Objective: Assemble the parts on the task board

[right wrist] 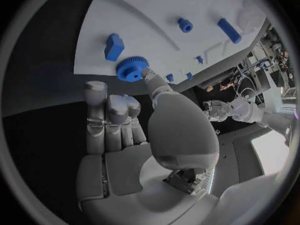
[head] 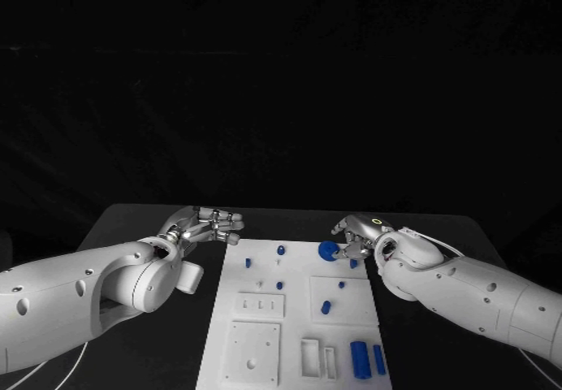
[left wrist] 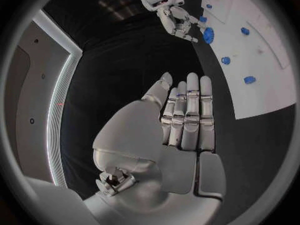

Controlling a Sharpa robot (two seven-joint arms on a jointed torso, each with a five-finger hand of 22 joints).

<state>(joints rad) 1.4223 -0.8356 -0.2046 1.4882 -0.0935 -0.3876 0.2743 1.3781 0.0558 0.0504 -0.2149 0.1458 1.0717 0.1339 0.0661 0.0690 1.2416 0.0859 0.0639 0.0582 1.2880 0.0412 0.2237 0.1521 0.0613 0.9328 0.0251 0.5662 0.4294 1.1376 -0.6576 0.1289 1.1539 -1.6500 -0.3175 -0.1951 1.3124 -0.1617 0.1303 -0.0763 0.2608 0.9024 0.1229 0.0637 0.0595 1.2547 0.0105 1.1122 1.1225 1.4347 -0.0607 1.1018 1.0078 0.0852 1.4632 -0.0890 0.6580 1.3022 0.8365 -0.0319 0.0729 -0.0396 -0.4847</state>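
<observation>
The task board (head: 299,325) is a flat, matte white plate lying lengthwise in the lower middle of the head view, on a black bench (head: 140,223) with a dull, even surface. Raised white square panels and shallow rectangular recesses break up the plate's face.

The right hand (head: 363,240), silver and smooth with jointed metal segments, sits at the middle right of the head view, at the board's far right corner. Its thumb touches a blue gear (head: 329,250), a round disc with fine teeth along its rim; in the right wrist view the gear (right wrist: 130,69) is pressed at a fingertip, with the other fingers (right wrist: 95,110) bent, apart from it. Whether the gear touches the plate cannot be told.

The left hand (head: 209,226) is at the middle left of the head view, over the bare bench just beside the board's left edge. It holds nothing; in the left wrist view its fingers (left wrist: 190,110) lie straight and side by side, thumb a little apart.

Several small blue parts are spread over the board: short round pegs (head: 280,249) near its far end, another peg (head: 341,284) and a small oblong piece (head: 326,307) on a raised square panel, and two longer blue bars (head: 360,359) with rounded edges, lying side by side at the lower right of the plate.
</observation>
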